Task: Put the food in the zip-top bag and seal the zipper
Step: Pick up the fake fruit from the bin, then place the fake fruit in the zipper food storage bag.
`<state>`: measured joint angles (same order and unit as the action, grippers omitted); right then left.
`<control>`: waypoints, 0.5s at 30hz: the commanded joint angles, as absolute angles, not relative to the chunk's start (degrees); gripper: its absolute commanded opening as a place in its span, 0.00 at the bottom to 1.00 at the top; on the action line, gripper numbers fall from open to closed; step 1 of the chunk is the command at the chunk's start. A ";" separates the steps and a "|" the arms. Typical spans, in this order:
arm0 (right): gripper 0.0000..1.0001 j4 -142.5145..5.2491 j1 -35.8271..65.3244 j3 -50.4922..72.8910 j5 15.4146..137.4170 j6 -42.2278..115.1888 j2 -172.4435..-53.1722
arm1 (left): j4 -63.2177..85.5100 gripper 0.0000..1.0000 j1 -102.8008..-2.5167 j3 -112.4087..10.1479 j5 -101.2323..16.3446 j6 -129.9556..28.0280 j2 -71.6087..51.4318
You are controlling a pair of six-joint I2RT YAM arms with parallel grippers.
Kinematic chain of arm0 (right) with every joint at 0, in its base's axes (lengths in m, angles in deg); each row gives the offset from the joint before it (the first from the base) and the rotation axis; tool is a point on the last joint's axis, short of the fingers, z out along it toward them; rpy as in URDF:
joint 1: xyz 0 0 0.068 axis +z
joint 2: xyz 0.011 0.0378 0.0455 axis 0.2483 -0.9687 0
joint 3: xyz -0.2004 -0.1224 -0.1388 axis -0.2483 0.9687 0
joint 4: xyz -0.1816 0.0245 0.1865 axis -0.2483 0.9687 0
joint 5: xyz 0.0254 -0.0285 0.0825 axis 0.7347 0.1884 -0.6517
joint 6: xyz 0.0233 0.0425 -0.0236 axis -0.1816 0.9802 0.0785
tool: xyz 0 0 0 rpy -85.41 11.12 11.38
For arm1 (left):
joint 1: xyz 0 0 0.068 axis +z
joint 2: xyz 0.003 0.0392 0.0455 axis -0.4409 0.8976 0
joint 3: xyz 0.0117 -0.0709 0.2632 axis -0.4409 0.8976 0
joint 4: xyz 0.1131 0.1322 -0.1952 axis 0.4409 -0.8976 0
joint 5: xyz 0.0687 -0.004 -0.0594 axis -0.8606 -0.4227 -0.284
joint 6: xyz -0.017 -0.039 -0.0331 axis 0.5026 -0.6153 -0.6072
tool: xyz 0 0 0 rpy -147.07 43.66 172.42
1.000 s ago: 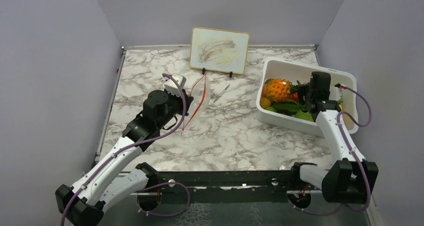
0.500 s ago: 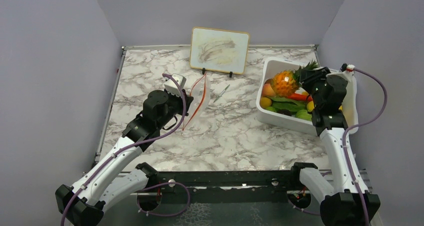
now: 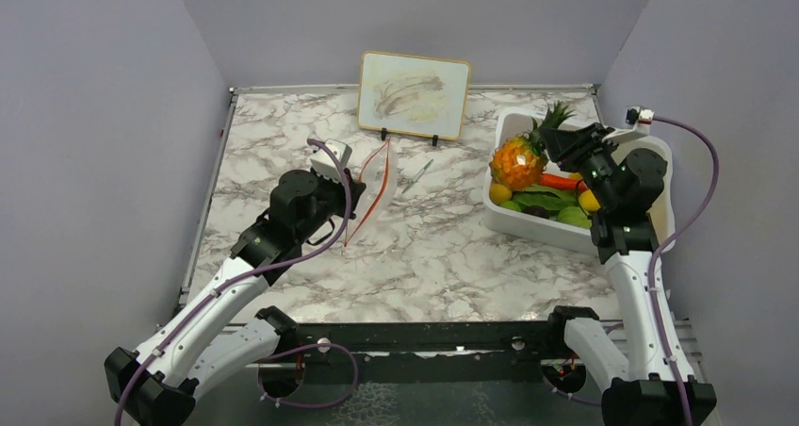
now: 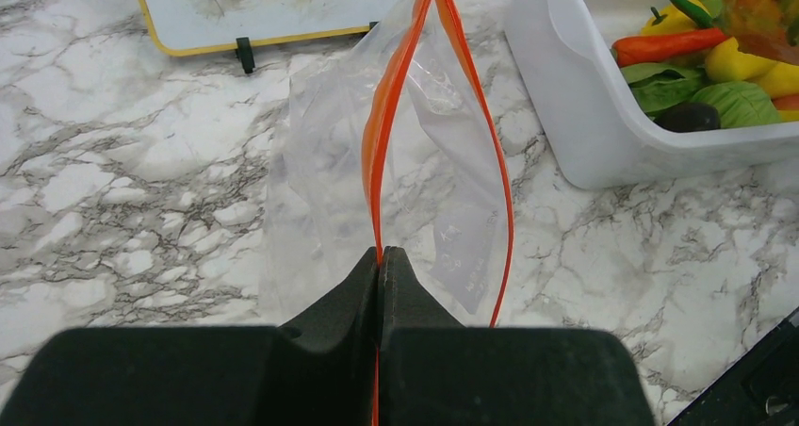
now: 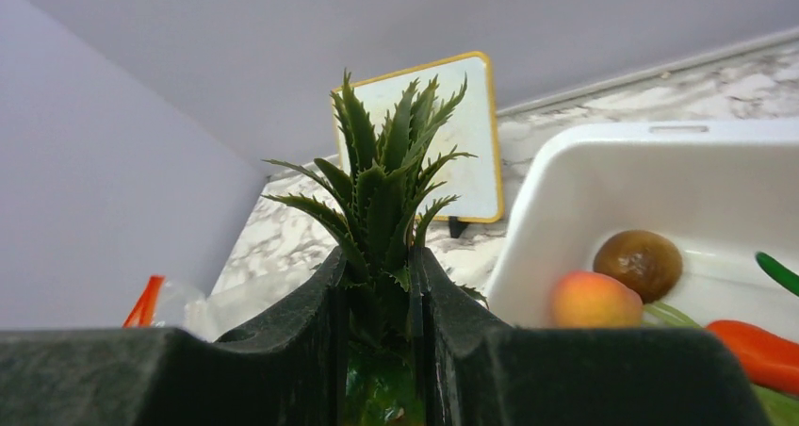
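Observation:
My left gripper [image 4: 381, 253] is shut on the red-orange zipper [image 4: 379, 143] of the clear zip-top bag [image 4: 443, 190] and holds it up off the marble, its mouth gaping. In the top view the left gripper [image 3: 353, 183] and the bag [image 3: 379, 176] are at centre left. My right gripper [image 5: 377, 261] is shut on the green leaf crown of the pineapple [image 5: 386, 190]. The orange pineapple [image 3: 516, 162] hangs above the bin's left end, at the right gripper [image 3: 551, 141]. More food [image 3: 551, 200] lies in the bin: a red pepper [image 4: 669, 44], a yellow pepper [image 4: 730, 58] and green leaves [image 4: 744, 101].
The white bin [image 3: 660, 153] stands at the right, close to the side wall. A framed board [image 3: 415, 94] leans at the back. A thin grey stick [image 3: 418, 175] lies just right of the bag. A peach-coloured fruit [image 5: 594, 299] and a brown one [image 5: 641, 261] are in the bin.
My right arm has risen and swung back, lifting the pineapple by its leaves out of the bin and slightly left. The left arm and bag have stayed put.

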<state>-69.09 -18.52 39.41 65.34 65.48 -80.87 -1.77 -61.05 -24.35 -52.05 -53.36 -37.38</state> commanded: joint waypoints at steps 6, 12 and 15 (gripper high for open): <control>0.15 -78.02 -17.91 37.52 46.96 63.39 -77.29 | -1.51 0.00 -60.96 -24.47 -49.26 -53.42 -36.31; 0.14 -84.06 -16.11 38.82 43.52 66.91 -75.88 | -1.68 0.00 -60.94 -25.42 -46.61 -54.61 -35.35; 0.13 -85.88 -13.97 39.34 44.59 67.29 -76.08 | -1.69 0.00 -60.96 -26.16 -43.78 -55.99 -34.14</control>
